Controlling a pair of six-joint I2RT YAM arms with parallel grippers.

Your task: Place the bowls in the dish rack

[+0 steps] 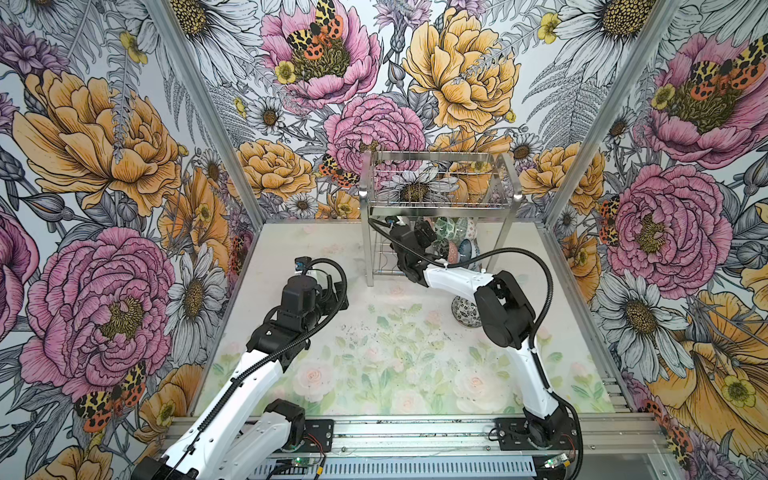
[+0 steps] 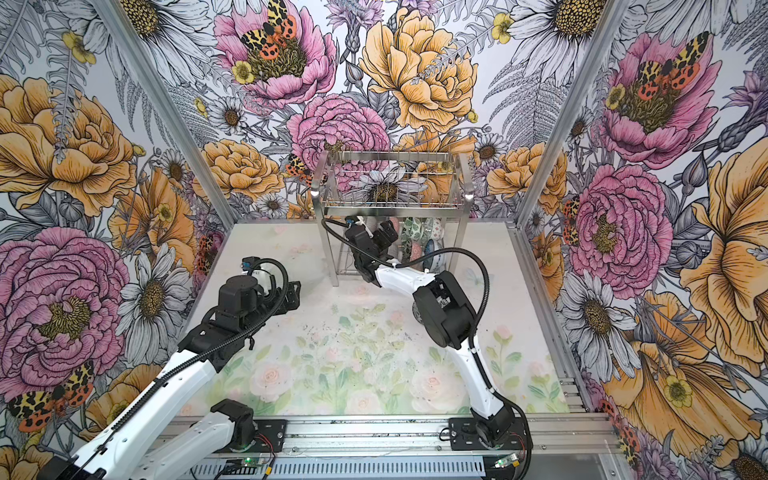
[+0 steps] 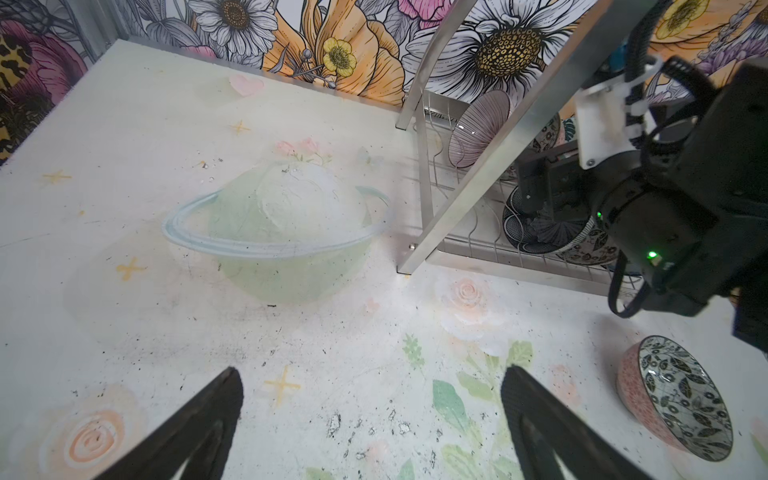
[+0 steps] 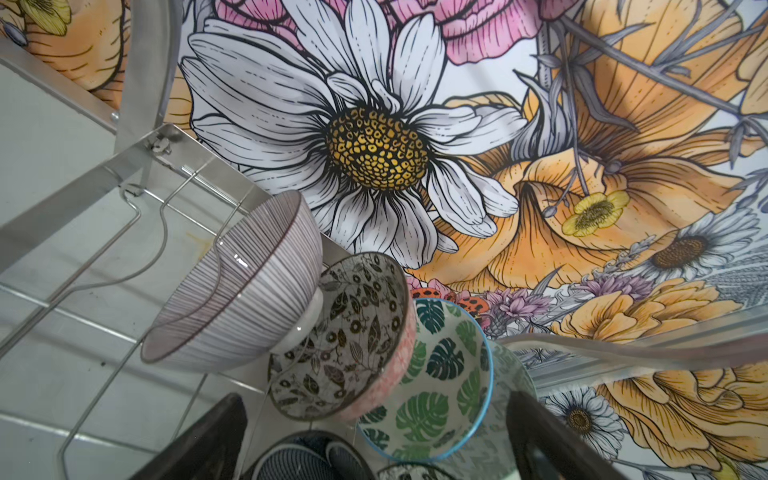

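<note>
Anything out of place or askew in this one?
One floral bowl sits on the table, outside the dish rack. In the lower tier, the striped bowl tilts, its foot resting against a pink floral bowl.

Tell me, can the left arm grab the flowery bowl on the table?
Probably yes: the left gripper is open and bare table lies between it and the black-and-white floral bowl, though the right arm overhangs the bowl closely.
</note>
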